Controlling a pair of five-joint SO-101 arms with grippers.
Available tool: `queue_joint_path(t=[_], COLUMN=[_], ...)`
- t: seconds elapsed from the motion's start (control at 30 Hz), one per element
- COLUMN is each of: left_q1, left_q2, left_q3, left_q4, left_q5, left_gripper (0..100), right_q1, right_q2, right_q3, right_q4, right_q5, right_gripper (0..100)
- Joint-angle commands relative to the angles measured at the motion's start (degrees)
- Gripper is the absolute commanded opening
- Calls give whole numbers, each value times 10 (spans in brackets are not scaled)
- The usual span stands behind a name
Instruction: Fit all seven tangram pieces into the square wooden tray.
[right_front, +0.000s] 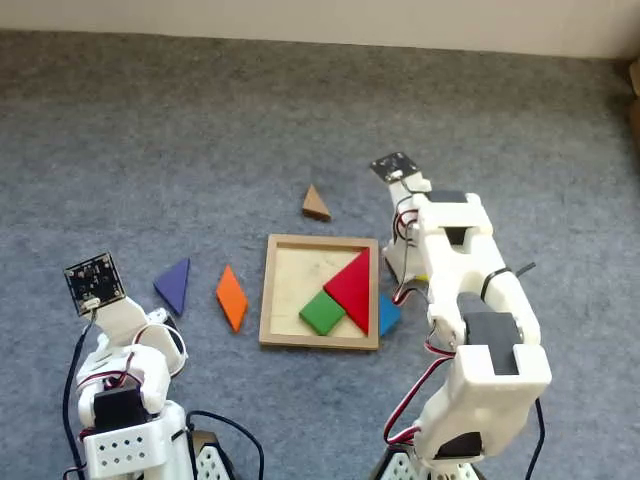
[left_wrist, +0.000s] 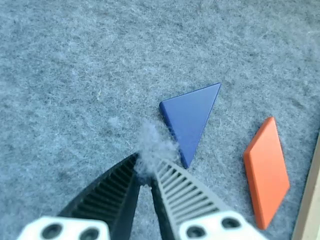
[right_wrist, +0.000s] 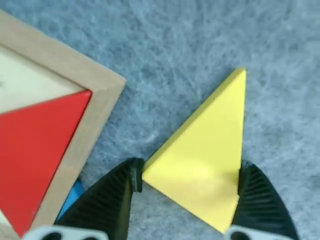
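- Desk (right_front: 200, 130) covered in grey felt; square wooden tray (right_front: 320, 241) lies near its middle, between the two arms.
- In the tray: red triangle (right_front: 352, 285) against the rim nearest the right arm, green square (right_front: 322, 313) touching the red triangle, next to the near rim. The rest of the tray floor is bare wood.
- Light-blue piece (right_front: 389, 316) on the felt, just outside the tray, touching the rim on the right arm's side.
- Brown triangle (right_front: 316, 203) on the felt just beyond the tray's far rim.
- Orange parallelogram (right_front: 232, 297) just beside the tray on the left arm's side; dark-blue triangle (right_front: 174, 285) next to it, farther from the tray.
- Left pincer (left_wrist: 146, 177): clenched, grasping no piece, a tuft of fluff (left_wrist: 150, 145) at its tips, which sit just beside the dark-blue triangle's corner.
- Right pincer (right_wrist: 190, 172): grasping the yellow triangle (right_wrist: 205, 150), one finger on each side, near a tray corner.
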Motion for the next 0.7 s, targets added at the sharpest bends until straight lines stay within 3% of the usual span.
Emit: queue_joint_path(t=[0.0,0.67], left_q1=[-7,-7], left_q2=[-14,-14], left_q3=[12,12], left_q4=[-4,-4], left_q5=[4,4], left_gripper=[6,6], right_q1=[-13,-37], right_q2=[8,-132], right_q3=[-15,-9], right_q4=[-8,31], right_q5=[4,4], right_gripper=[213,212])
